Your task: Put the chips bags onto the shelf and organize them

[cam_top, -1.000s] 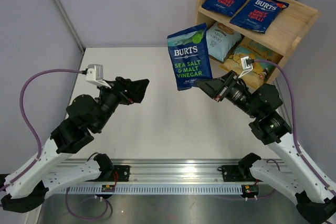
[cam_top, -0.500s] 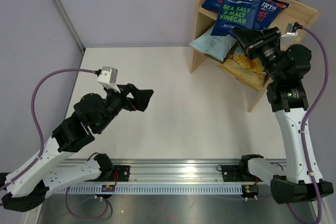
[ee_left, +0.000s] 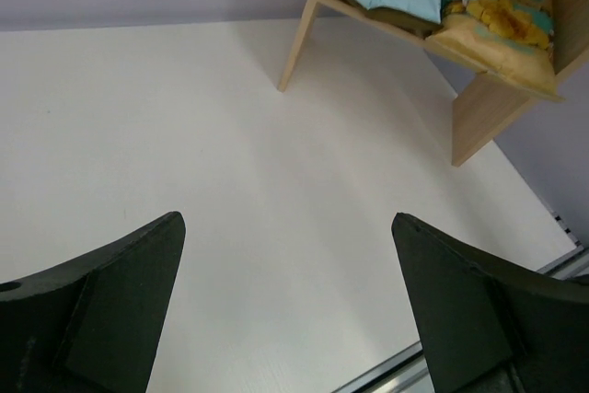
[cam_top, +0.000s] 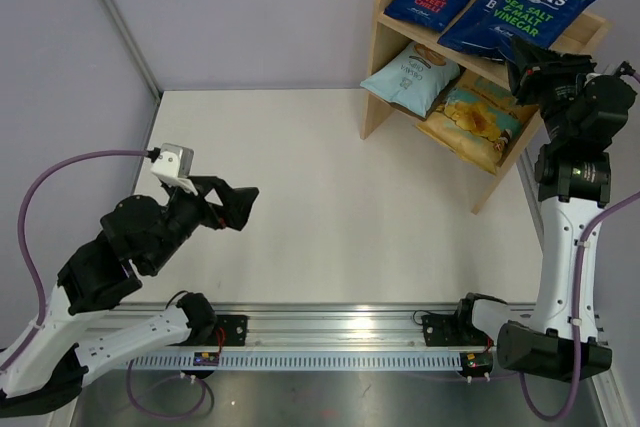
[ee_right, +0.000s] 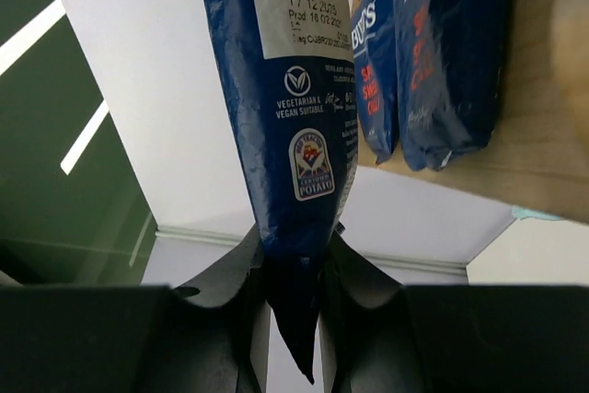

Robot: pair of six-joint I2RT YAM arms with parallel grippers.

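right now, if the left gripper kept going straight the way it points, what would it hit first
Probably the wooden shelf or the right arm: the left gripper, jaws open, points nearly level over the bare white tabletop, toward the right side, where they are. Depth is uncertain.

Left arm (cam_top: 130,247) low, left gripper (cam_top: 237,209) spread wide; right arm (cam_top: 565,237) upright, right gripper (cam_top: 533,65) pinching green-lettered Burts bag (cam_top: 548,5)

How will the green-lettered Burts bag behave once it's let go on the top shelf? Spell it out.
Probably light: the right gripper carries the green-lettered Burts bag by one end seam alone. Likely puffy rather than floppy, since it keeps its shape above the grip. Its glossy film may slide against the red-lettered bag beside it on the shelf.
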